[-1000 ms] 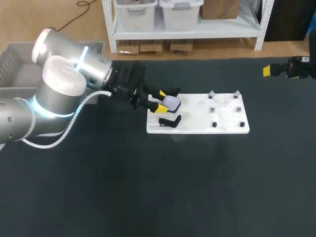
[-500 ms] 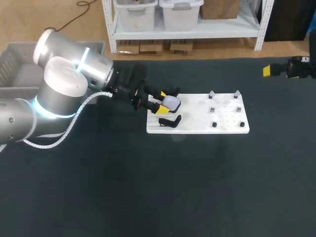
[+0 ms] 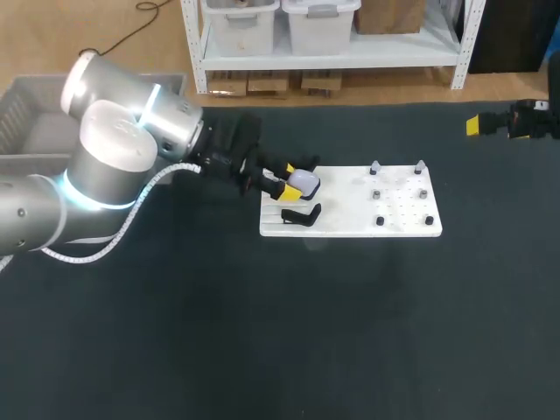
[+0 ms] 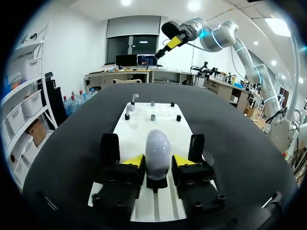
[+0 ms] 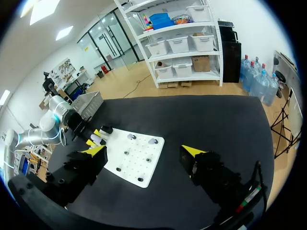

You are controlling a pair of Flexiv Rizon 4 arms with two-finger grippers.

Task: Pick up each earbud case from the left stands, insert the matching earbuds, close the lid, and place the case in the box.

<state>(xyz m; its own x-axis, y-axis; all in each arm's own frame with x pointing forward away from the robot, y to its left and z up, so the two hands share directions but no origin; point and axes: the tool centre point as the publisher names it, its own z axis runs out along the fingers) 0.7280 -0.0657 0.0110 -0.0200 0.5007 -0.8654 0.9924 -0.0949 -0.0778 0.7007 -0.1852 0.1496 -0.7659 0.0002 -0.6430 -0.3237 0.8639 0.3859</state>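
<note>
At the left end of the white board (image 3: 350, 220), the left gripper (image 4: 159, 162) had its jaws narrowed on the white earbud case (image 4: 158, 149). One yellow tip pressed each side of the case, which stood upright on the middle stand (image 4: 157, 182), with the black near stand (image 3: 303, 213) just beside it on the same board. Over the table's far right corner, well apart from the board, the right gripper (image 5: 144, 152) had its jaws spread wide, holding and touching nothing.

White earbud case (image 3: 304, 181), white board (image 3: 350, 220), black table (image 3: 262, 332).
</note>
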